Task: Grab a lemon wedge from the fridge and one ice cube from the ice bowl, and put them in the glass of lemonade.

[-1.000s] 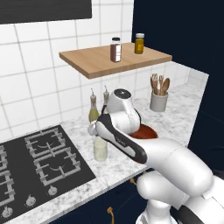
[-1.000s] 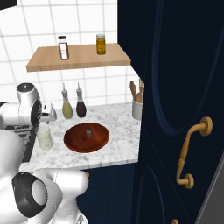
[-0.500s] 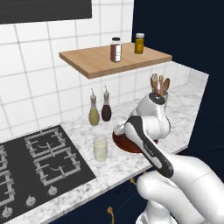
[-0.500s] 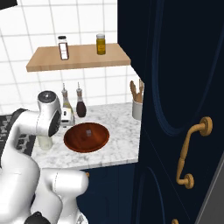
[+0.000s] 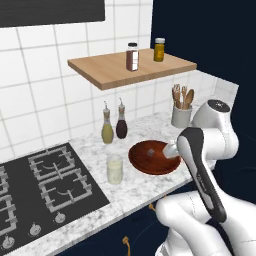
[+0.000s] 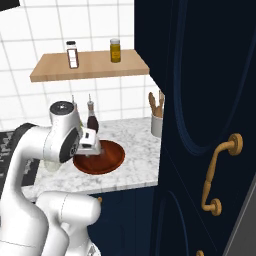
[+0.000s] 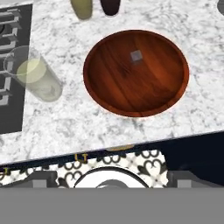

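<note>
Reddish-brown wood marks the ice bowl (image 7: 136, 72) on the marble bench (image 7: 78, 118), a single ice cube (image 7: 136, 55) toward its 12 o'clock side. Short of its near rim the end effector (image 5: 172, 150) hangs, apparently spread wide and empty. At the bowl's 9 o'clock stands the glass of lemonade (image 7: 36, 76).

Marble counter (image 5: 150, 185) with ice bowl (image 5: 152, 158), glass of lemonade (image 5: 115, 169), bottles (image 5: 114, 125)
</note>
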Controlling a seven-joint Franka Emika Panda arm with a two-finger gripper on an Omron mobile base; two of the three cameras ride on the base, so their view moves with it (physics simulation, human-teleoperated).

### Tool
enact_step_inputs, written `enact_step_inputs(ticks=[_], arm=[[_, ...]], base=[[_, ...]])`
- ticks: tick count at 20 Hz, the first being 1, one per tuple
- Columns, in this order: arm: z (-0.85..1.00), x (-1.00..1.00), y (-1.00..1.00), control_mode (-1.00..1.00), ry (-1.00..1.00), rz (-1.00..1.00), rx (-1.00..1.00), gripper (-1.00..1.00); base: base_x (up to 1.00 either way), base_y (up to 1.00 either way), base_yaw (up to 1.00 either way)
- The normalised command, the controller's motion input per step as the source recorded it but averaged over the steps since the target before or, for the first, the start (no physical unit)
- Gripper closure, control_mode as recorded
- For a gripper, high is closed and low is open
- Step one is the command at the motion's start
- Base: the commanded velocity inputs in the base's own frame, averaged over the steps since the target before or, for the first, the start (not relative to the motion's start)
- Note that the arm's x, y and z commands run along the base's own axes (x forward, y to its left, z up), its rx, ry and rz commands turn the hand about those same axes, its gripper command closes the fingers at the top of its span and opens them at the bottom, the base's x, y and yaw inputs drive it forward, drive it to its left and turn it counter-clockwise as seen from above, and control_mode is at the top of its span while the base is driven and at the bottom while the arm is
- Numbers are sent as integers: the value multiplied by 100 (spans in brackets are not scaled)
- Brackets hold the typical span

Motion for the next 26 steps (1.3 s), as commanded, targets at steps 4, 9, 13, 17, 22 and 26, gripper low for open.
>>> enact_step_inputs(ticks=[4,9,13,17,22,26], arm=[[18,-99,3,-100,3,-20,0,-100],[10,-55,0,-100,-2,-9,2,-100],[16,-3,0,-100,-1,-1,4,-100],[1,-35,0,-100,-3,-3,3,-100],[0,-37,-14,-100,0,-7,5,-100],[0,-31,-24,-100,0,-6,6,-100]], base=[[0,0,0],[0,0,0],[0,0,0],[0,0,0],[0,0,0],[0,0,0]])
